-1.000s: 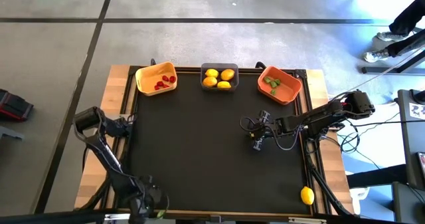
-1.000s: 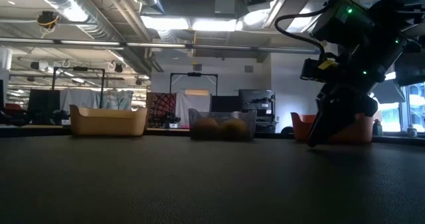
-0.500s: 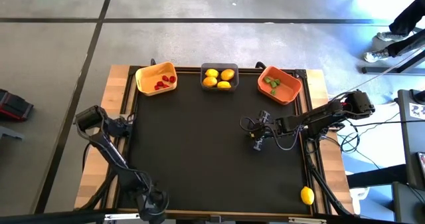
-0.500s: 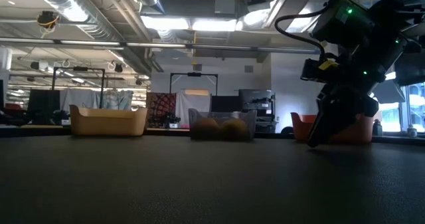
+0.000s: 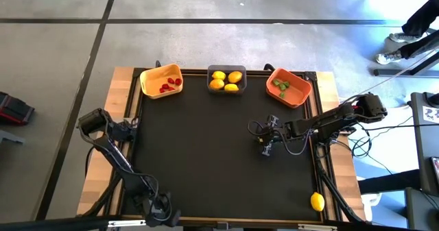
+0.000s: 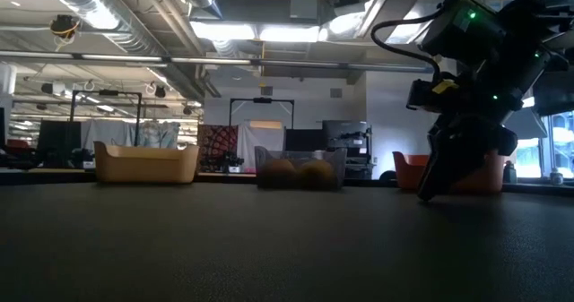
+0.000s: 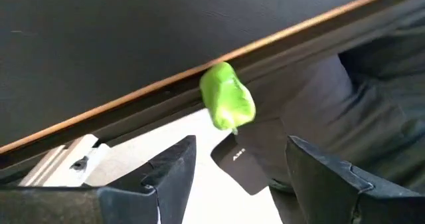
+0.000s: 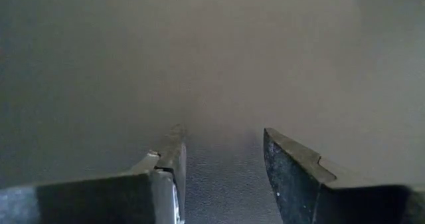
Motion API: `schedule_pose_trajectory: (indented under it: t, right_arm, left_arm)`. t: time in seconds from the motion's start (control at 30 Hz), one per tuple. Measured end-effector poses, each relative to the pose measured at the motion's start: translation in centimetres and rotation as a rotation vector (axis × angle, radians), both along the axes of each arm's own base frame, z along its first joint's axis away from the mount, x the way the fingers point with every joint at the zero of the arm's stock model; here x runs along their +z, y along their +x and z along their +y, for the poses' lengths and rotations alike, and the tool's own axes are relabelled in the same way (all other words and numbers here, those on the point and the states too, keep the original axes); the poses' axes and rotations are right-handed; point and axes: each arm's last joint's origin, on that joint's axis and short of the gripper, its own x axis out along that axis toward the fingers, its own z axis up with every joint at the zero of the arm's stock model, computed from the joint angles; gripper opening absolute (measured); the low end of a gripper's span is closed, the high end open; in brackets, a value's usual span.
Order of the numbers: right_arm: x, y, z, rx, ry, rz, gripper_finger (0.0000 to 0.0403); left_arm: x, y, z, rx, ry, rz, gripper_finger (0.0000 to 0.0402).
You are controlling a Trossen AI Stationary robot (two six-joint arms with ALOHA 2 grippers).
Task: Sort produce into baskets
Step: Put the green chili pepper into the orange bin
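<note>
Both grippers stood open and empty, with two pieces of produce outside the baskets.

The left gripper hung past the near edge of the black table mat, fingers apart, a green piece just ahead of them and untouched at that edge. The right gripper sat low over the mat's right half, jaws parted on nothing. At the mat's far edge stood the yellow-orange basket with red pieces, the dark grey basket with lemons, and the orange basket with green pieces. One lemon lay off the mat's near right corner.
</note>
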Motion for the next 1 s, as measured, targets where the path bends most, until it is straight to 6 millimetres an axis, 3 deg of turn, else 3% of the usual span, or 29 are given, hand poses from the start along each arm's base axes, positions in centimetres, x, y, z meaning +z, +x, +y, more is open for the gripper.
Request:
schedule_pose_trajectory:
  t: [0.7,1.0]
  right_arm:
    - [0.0,0.0,0.0,-0.021,0.015,-0.005,0.0149]
    - [0.0,-0.1,0.0,-0.022,0.015,0.001,0.0149]
  left_arm:
    - [-1.5,0.2,0.0,0.025,0.072,-0.001,0.0225]
    - [-3.1,0.3,-0.9,-0.001,0.068,-0.023,0.0225]
